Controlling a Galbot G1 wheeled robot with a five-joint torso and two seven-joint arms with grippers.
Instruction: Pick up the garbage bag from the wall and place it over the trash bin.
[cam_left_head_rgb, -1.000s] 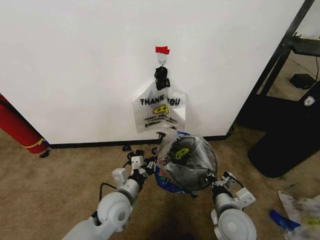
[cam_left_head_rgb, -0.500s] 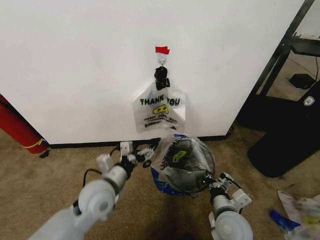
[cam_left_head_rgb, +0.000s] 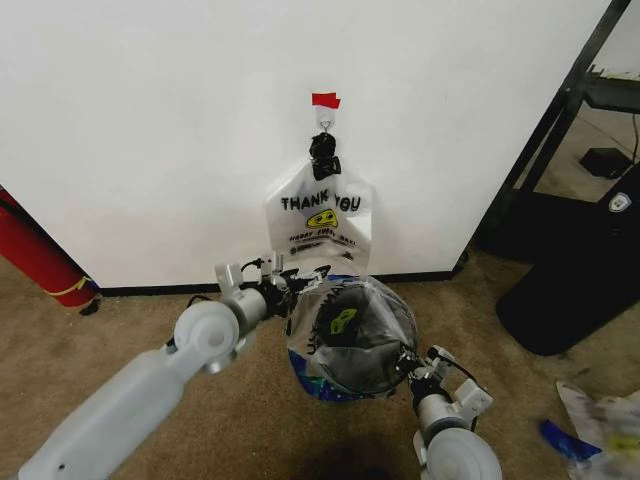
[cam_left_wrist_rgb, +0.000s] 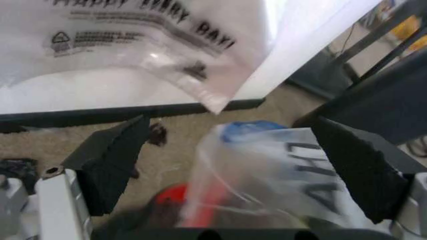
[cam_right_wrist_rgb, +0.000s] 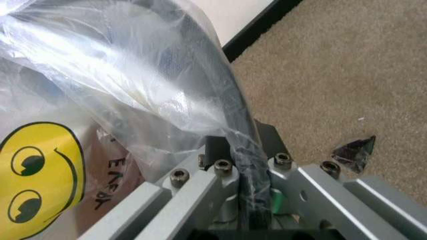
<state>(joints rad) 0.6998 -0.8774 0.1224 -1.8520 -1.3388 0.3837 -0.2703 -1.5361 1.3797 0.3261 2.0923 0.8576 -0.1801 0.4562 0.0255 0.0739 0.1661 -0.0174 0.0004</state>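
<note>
The garbage bag (cam_left_head_rgb: 350, 335) lay draped over the trash bin (cam_left_head_rgb: 335, 385) on the carpet (cam_left_head_rgb: 120, 330), just below the wall (cam_left_head_rgb: 150, 120) — a second bag (cam_left_head_rgb: 320, 222) hung from the hook (cam_left_head_rgb: 324, 118). The left gripper (cam_left_head_rgb: 298, 285) stood at the bag's rim, jaws spread wide, holding nothing. The right gripper (cam_right_wrist_rgb: 243, 200) was clamped tight on bunched plastic at the near side.

A carpeted room: brown carpet (cam_left_head_rgb: 120, 340), white wall (cam_left_head_rgb: 150, 130), black baseboard (cam_left_head_rgb: 160, 291).
</note>
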